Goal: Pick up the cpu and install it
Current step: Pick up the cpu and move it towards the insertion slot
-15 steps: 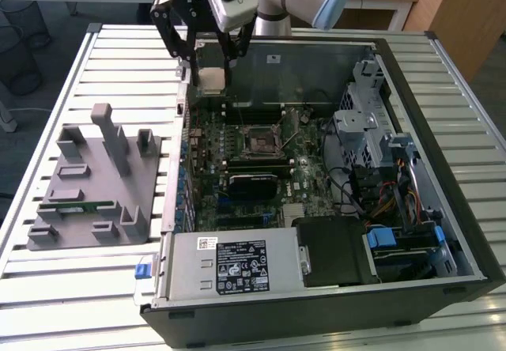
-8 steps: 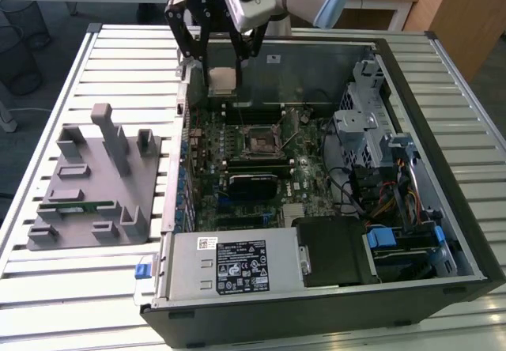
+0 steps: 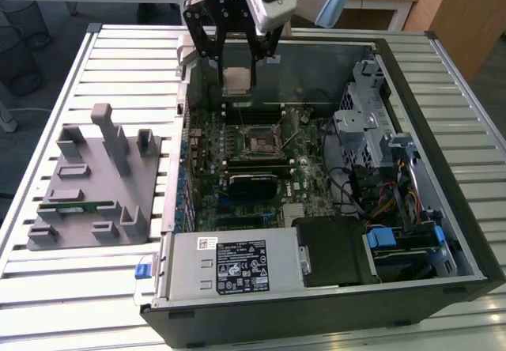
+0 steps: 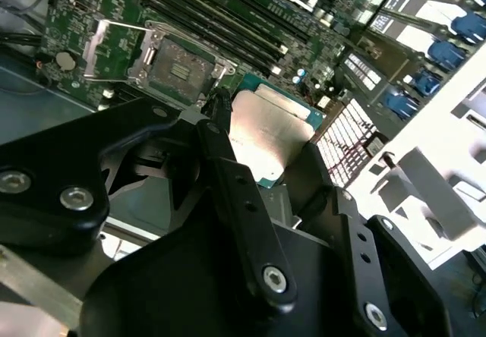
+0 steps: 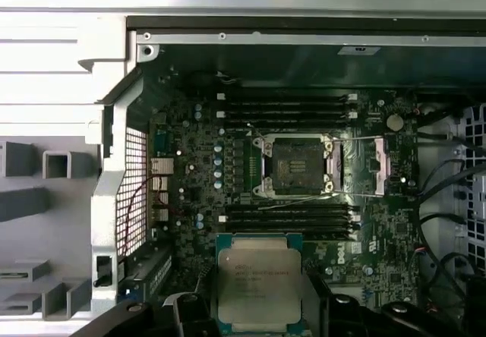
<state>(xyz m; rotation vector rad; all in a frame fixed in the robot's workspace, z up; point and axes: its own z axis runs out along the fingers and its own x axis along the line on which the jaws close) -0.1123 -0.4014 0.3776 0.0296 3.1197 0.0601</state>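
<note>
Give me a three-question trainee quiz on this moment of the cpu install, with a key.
1. True or false: the gripper is shut on the cpu.
2. Pick one: the socket is A) covered by a cooler; B) open with nothing in it; C) already holding the chip.
3. Short answer: in the exterior view, on which side of the computer case does the grey fixture stand?

Key: 1 true; 2 B; 3 the exterior view's left.
</note>
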